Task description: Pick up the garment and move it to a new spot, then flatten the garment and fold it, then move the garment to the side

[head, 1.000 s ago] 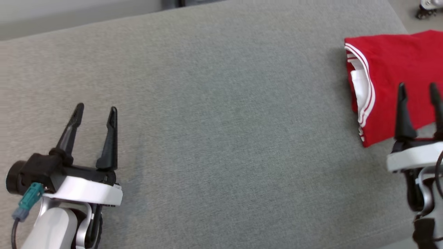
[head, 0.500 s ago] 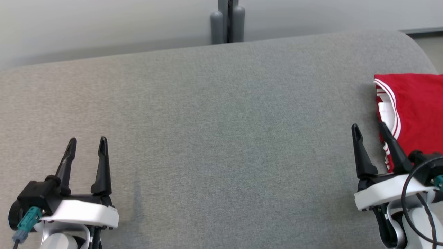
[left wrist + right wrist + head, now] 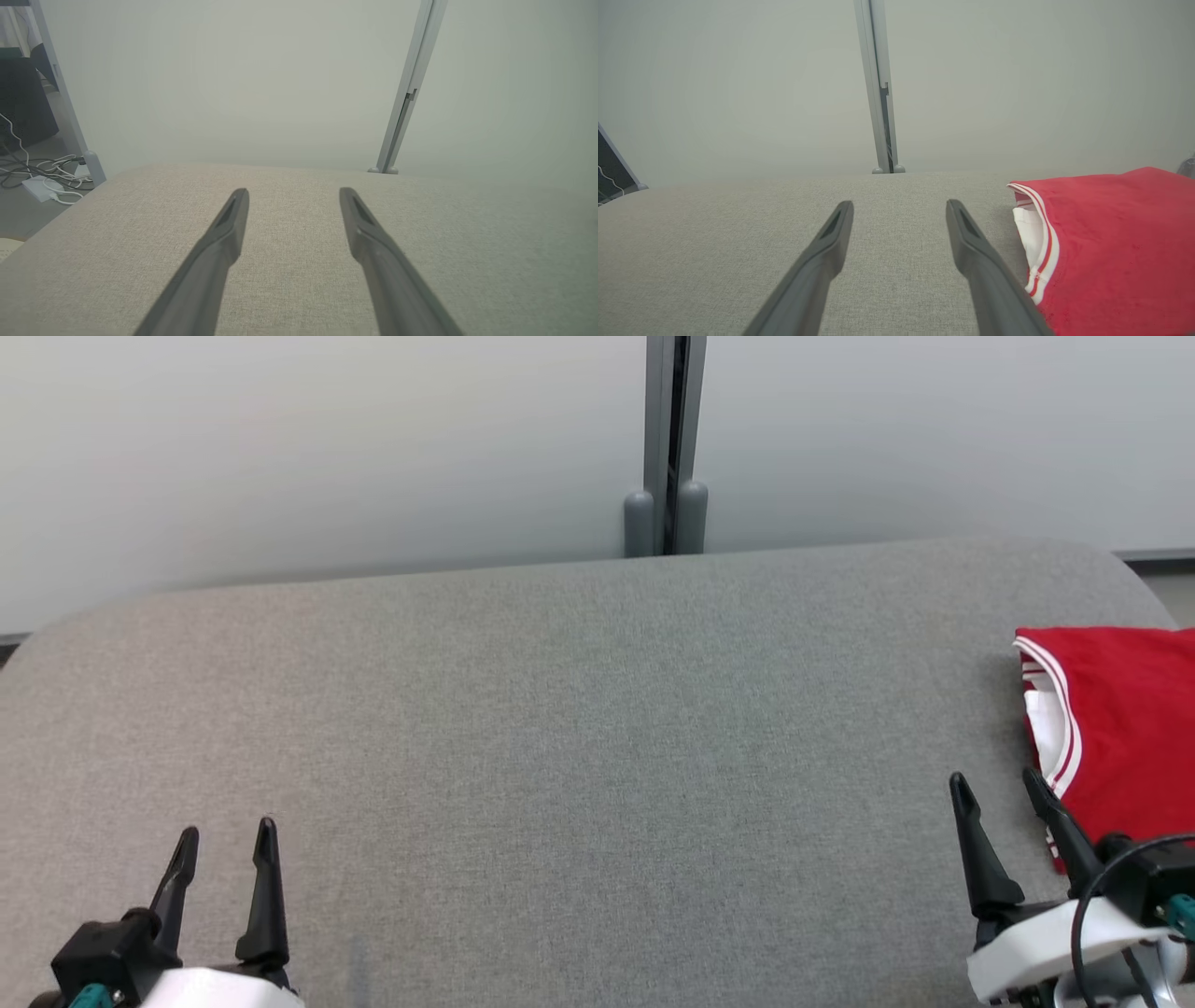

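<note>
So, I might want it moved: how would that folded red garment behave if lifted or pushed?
Likely floppy: the red garment lies in soft flat layers, so lifting one edge would probably undo the fold. Pushed, it may bunch rather than slide on the textured grey surface.

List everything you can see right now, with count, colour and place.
garment: one, red with white trim, folded, at the surface's right edge
padded surface: one, grey, across the foreground
partition post: one, grey, behind the surface, middle
cables: several, white and dark, on the floor off the surface's left end
left gripper: one, dark fingers, open, lower left over bare surface
right gripper: one, dark fingers, open, lower right beside the garment
</note>
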Controlling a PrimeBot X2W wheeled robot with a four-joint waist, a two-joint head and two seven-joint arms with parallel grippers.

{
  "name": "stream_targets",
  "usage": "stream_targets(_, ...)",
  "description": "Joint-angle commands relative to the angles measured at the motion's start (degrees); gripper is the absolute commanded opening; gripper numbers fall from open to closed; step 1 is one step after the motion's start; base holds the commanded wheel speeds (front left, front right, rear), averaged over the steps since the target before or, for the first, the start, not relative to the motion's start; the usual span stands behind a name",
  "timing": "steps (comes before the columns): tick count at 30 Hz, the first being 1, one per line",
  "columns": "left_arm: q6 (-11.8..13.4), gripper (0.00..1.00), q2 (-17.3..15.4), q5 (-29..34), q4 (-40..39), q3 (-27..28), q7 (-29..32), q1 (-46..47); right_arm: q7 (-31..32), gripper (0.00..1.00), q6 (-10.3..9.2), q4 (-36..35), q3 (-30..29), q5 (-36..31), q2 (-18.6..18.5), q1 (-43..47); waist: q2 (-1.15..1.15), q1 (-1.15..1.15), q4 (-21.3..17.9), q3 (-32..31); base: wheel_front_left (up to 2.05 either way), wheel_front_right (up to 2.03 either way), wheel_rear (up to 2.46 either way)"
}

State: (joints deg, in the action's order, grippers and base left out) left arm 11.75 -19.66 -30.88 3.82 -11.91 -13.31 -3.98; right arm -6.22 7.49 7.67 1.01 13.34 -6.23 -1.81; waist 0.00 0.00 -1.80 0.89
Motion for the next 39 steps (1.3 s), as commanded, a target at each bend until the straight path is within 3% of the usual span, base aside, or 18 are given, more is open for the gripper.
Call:
stream_targets(1, 0.4, 1.00, -0.5, -0.2, -0.2, 0.2, -0.1, -0.5, 0.3, 1.00, 0.01, -0.6, -0.3, -0.3, -0.4, 0.9, 0.00, 0.00, 0.4, -1.1, 0.00, 0.00, 0.00)
stream_targets(19, 2.1, 1.00, -1.7, -0.4, -3.0, -0.3, 1.7, -5.9, 3.5, 1.00, 0.01, -5.3, -2.7, -0.8, -0.3, 6.4, 0.00, 0.00, -0.3, -4.4, 0.00, 0.00, 0.00)
stream_targets(39, 2.6, 1.00, -2.5, -0.4, -4.8, -1.5, 3.4, -5.9, 4.2, 1.00, 0.01, -4.7, -1.8, 0.3, -0.5, 5.7, 0.00, 0.00, 0.0, -4.5, 0.00, 0.00, 0.00)
